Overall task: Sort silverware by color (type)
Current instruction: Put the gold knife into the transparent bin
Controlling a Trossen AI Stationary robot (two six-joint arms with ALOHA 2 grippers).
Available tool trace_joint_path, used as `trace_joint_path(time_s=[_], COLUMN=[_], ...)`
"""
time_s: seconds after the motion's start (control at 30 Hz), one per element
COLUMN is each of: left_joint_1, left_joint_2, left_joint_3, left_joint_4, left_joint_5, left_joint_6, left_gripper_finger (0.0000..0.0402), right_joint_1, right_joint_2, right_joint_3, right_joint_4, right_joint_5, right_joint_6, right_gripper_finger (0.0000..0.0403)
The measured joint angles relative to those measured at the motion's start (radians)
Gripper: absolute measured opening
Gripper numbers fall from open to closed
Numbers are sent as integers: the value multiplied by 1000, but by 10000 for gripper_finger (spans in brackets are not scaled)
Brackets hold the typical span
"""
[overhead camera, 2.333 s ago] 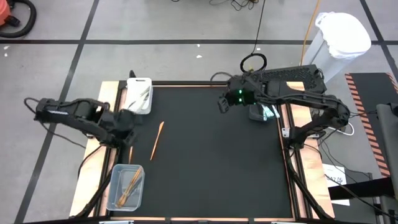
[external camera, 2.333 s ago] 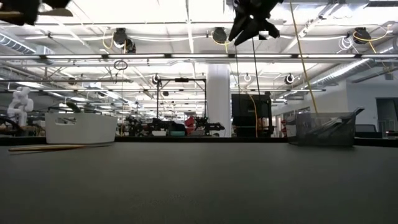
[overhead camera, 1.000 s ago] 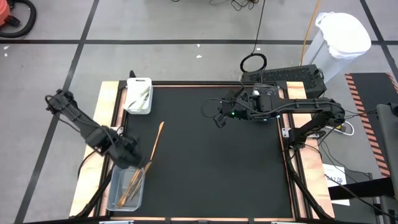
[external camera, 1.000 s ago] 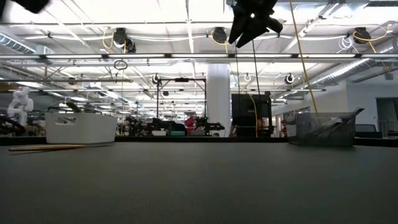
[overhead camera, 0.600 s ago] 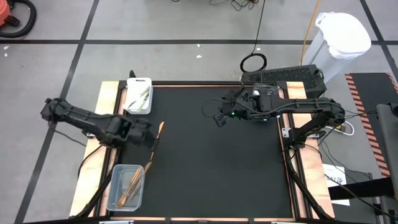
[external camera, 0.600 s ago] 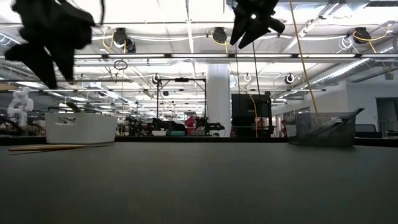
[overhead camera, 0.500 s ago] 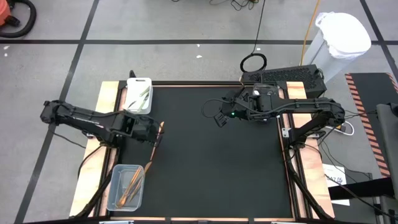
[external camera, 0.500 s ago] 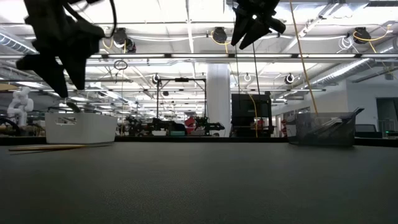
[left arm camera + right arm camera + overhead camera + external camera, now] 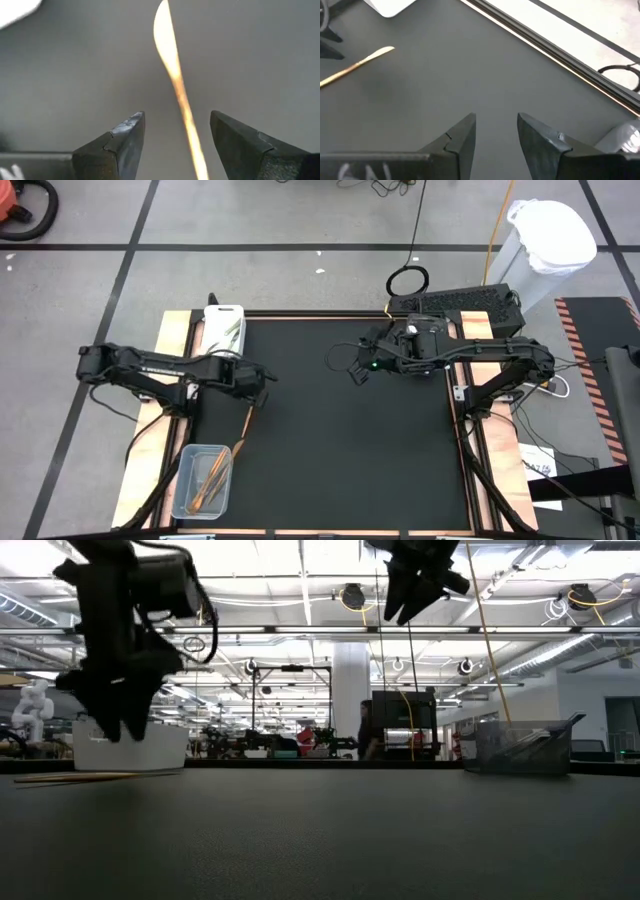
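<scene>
While the high view shows the left pincer (image 9: 262,387) over the far end of an orange utensil (image 9: 244,428) lying on the dark worktop (image 9: 350,450), only the left wrist view shows its fingers (image 9: 122,145) spread apart, one on each side of that utensil. More orange utensils sit in the clear bin (image 9: 186,490). Over mid-worktop, the right pincer (image 9: 355,371) hangs high, fingers slightly apart, holding nothing.

Bare black mat (image 9: 350,450) lies open; white bin (image 9: 224,332) borders the left end effector (image 9: 262,383).
</scene>
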Motion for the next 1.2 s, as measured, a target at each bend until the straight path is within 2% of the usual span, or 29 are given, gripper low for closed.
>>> trace_joint_path(time_s=[0.23, 0.43, 0.77, 1.03, 1.2], left_joint_1=[5, 3, -38, -38, -38], left_joint_2=[59, 92, 144, 149, 144], left_joint_3=[-82, -89, -116, -120, -113], left_joint_4=[108, 171, 205, 213, 205], left_joint_5=[79, 90, 42, 36, 43], left_joint_6=[21, 19, -7, -6, -6], left_gripper_finger=[225, 220, 121, 16, 11], right_joint_1=[0, 0, 0, 0, 0], right_joint_2=[0, 0, 0, 0, 0], right_joint_3=[0, 0, 0, 0, 0], right_joint_4=[-60, -67, -131, -132, -124], right_joint_5=[2, 4, 4, 5, 11], right_joint_6=[25, 24, 22, 17, -2], right_gripper_finger=[142, 142, 142, 142, 142])
